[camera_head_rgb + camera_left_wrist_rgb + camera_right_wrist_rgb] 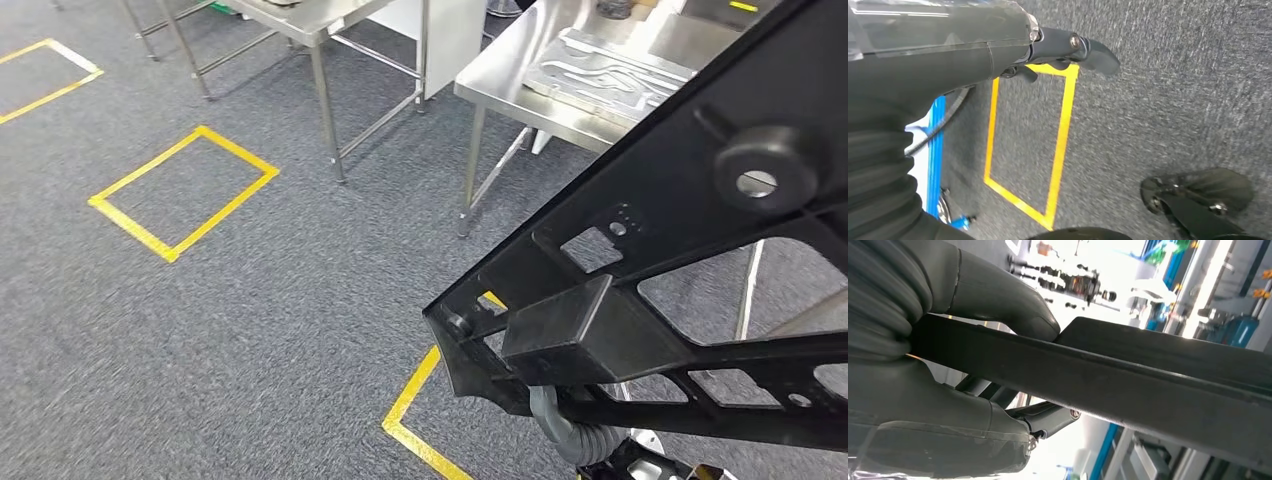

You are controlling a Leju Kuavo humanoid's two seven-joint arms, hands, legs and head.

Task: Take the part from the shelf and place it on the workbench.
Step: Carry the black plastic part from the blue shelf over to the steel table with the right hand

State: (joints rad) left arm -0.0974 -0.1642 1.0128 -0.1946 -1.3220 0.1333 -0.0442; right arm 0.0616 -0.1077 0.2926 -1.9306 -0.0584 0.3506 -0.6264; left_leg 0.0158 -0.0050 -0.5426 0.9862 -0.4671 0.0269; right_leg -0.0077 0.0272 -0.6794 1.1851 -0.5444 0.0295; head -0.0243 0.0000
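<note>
A grey carpeted floor (250, 300) carried yellow tape squares (185, 190). The steel desk (520, 70) stood at one o'clock. The large black openwork plastic part (650, 270) hung at four o'clock, clamped in the right hand (948, 390). The left hand (1058, 50) hung empty, fingers apart.

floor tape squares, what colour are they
Yellow floor tape squares on grey carpet, clearest in the head view.

Black openwork part (690, 230) — tilted, held aloft.
</note>
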